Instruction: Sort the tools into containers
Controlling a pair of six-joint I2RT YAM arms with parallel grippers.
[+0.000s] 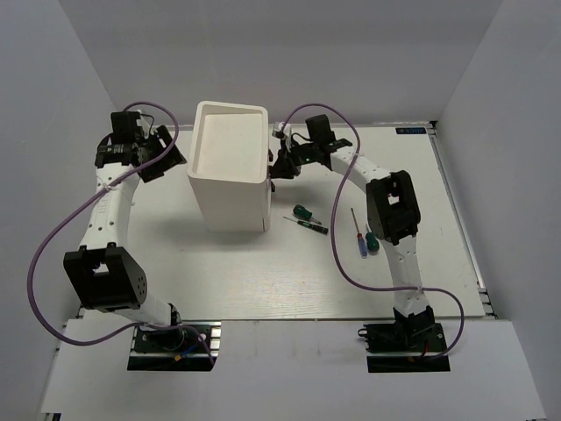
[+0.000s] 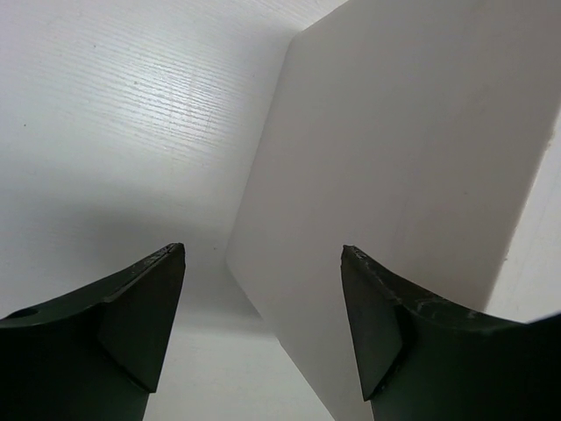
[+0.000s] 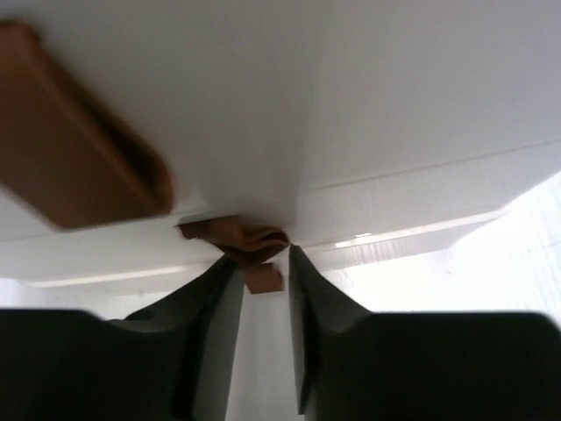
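White cabinet (image 1: 237,206): stiff, likely light, apt to slide; best hold is the small brown knob (image 3: 245,244), flanked by right fingers (image 3: 210,307), grip indeterminate; left fingers (image 2: 131,316) released beside cabinet.

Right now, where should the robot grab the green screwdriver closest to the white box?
By its fat green handle, coming straight down from above. The green screwdriver lies flat on the table, and the handle is its thickest part. Mind the thin black screwdriver just beside it.

White cabinet (image 1: 230,167); green-handled screwdriver (image 1: 302,211)
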